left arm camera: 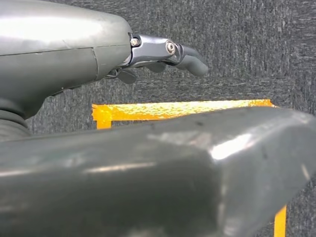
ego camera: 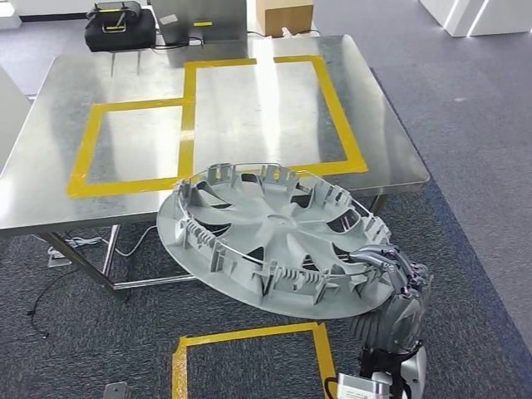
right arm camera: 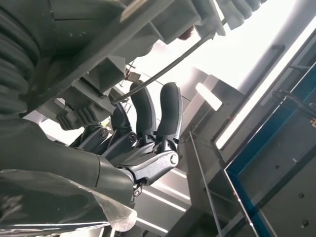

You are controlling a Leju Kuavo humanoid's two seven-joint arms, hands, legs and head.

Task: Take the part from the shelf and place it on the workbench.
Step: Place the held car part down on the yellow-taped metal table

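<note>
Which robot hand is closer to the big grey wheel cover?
The right hand: it grips the grey wheel cover at its rim. The left hand hangs over the carpet floor by yellow tape, holding nothing.

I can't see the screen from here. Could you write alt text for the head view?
The robot's right hand grips the rim of a large grey wheel cover, holding it tilted, inner side up, in front of a steel workbench. The workbench top bears yellow tape rectangles; another taped rectangle marks the dark carpet below.
</note>
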